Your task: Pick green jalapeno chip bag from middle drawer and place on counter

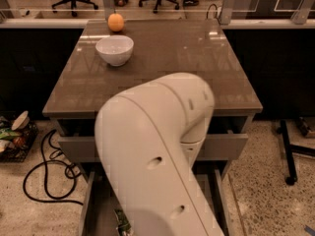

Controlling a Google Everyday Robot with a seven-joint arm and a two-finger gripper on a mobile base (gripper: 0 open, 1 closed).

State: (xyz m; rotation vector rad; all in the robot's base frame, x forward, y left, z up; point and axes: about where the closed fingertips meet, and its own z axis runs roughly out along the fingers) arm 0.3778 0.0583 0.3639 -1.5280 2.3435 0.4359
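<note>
1. The picking-up step is judged to be in hand. A small bit of the green jalapeno chip bag point(121, 223) is seen low in the open middle drawer point(94, 214), at about 7 o'clock.
2. No bag is seen on the worktop point(167, 58), so the putting-down step is not yet done.
3. The pincer is hidden behind the big white arm point(157, 156), down at about 6 o'clock over the drawer. Whether it is let go, squeezed tight or gripping the bag cannot be told.
4. Next, the bag would need to be lifted up past the upper drawer front point(224, 147). It would then be set on a bare part of the worktop, away from the white bowl point(114, 49) and the orange fruit point(116, 22) at 11 o'clock.
</note>
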